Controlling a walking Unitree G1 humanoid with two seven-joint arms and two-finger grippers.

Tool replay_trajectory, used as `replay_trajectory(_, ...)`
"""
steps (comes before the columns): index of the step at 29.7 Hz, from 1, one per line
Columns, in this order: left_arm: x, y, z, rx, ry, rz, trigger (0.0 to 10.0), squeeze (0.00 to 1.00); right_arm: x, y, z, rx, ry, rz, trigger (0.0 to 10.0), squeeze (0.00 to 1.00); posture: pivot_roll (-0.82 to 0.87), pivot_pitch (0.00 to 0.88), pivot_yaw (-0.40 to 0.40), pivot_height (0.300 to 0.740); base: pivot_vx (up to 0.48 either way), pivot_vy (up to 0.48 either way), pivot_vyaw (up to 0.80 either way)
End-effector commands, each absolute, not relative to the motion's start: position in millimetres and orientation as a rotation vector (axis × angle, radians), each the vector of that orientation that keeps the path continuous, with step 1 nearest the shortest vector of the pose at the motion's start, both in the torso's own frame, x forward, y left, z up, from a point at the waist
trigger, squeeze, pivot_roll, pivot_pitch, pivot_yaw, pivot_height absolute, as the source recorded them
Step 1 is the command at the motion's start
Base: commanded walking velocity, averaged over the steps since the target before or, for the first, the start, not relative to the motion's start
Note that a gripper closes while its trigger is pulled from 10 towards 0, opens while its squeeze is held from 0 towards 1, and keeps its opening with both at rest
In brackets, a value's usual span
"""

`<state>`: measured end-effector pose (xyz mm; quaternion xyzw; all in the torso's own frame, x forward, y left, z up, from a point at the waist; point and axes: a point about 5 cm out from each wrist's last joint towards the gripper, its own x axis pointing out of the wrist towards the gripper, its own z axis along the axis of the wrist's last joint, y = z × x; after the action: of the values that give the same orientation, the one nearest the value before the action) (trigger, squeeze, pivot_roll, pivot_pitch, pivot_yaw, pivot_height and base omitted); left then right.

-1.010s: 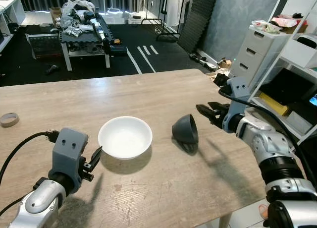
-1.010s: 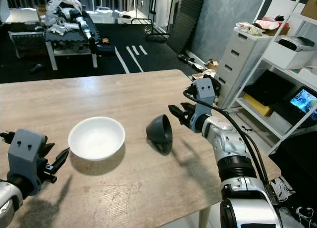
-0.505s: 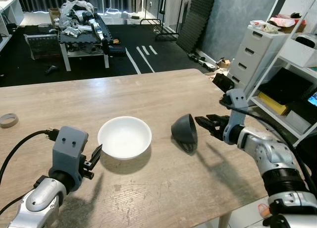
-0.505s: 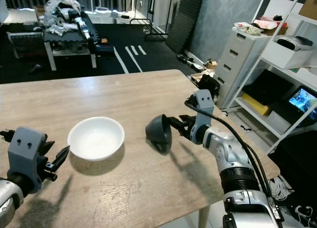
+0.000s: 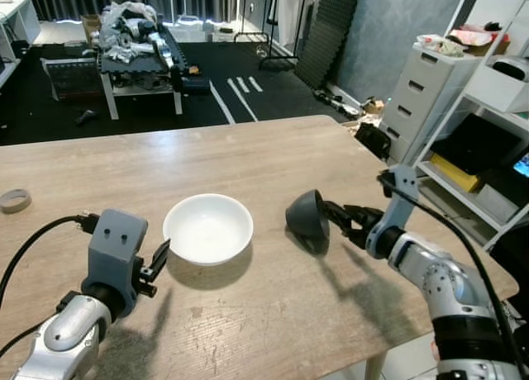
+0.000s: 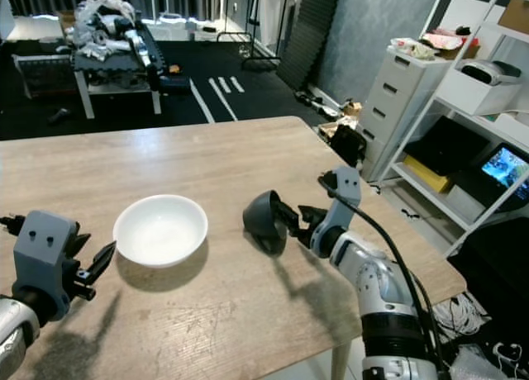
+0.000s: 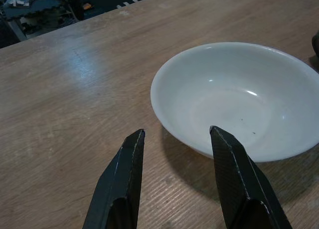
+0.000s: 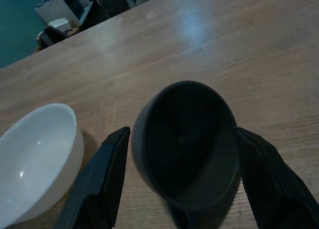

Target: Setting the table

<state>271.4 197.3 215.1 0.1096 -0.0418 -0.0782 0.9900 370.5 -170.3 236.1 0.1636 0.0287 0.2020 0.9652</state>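
A white bowl [image 5: 207, 228] stands upright near the middle of the wooden table [image 5: 248, 149]. To its right a dark grey cup [image 5: 307, 216] lies on its side, mouth toward my right arm. My right gripper [image 5: 337, 217] is open, level with the cup. In the right wrist view its fingers [image 8: 99, 184] stand on either side of the cup [image 8: 184, 139], whose dark inside faces the camera; whether they touch it is unclear. My left gripper [image 5: 157, 266] is open just left of the bowl. The left wrist view shows its fingertips [image 7: 132, 144] short of the bowl's rim [image 7: 164, 104].
A roll of tape [image 5: 15, 200] lies near the table's left edge. The table's right edge runs close behind my right arm. Beyond it stand a white drawer unit [image 5: 423, 87] and shelving [image 5: 488, 140]. A cluttered low table [image 5: 140, 54] stands on the dark floor.
My right gripper has moved down toward the cup, until its fingers stand on either side of it. The cup, the bowl and my left arm have stayed put.
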Motion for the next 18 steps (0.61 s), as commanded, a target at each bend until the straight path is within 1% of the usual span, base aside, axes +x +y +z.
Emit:
replay_trajectory(1, 271, 196, 208, 0.209, -0.052, -0.164, 10.0, 0.00, 369, -170, 228, 0.313, 0.076, 0.371, 10.0, 0.00, 0.15, 0.157, 0.005, 0.740, 0.000, 0.000, 0.00)
replay_trajectory(4, 271, 196, 208, 0.210, -0.053, -0.163, 10.0, 0.00, 369, -163, 224, 0.340, 0.082, 0.381, 10.0, 0.00, 0.15, 0.157, 0.006, 0.740, 0.000, 0.000, 0.00)
replay_trajectory(6, 271, 196, 208, 0.210, -0.053, -0.163, 10.0, 0.00, 369, -163, 224, 0.340, 0.082, 0.381, 10.0, 0.00, 0.15, 0.157, 0.006, 0.740, 0.000, 0.000, 0.00)
replay_trajectory(10, 271, 196, 209, 0.211, -0.054, -0.161, 10.0, 0.00, 369, -143, 216, 0.371, 0.101, 0.409, 10.0, 0.00, 0.16, 0.157, 0.007, 0.740, 0.000, 0.000, 0.00)
replay_trajectory(12, 271, 196, 209, 0.211, -0.054, -0.161, 10.0, 0.00, 369, -140, 215, 0.371, 0.105, 0.410, 10.0, 0.00, 0.16, 0.157, 0.007, 0.740, 0.000, 0.000, 0.00)
replay_trajectory(13, 271, 196, 210, 0.210, -0.055, -0.161, 10.0, 0.00, 370, -133, 210, 0.359, 0.108, 0.415, 10.0, 0.00, 0.16, 0.156, 0.007, 0.740, 0.000, 0.000, 0.00)
replay_trajectory(16, 271, 195, 210, 0.210, -0.056, -0.162, 10.0, 0.00, 370, -128, 207, 0.341, 0.108, 0.414, 10.0, 0.00, 0.16, 0.157, 0.008, 0.740, 0.000, 0.000, 0.00)
replay_trajectory(18, 271, 195, 210, 0.210, -0.058, -0.161, 10.0, 0.00, 372, -120, 201, 0.291, 0.094, 0.411, 10.0, 0.00, 0.17, 0.158, 0.008, 0.740, 0.000, 0.000, 0.00)
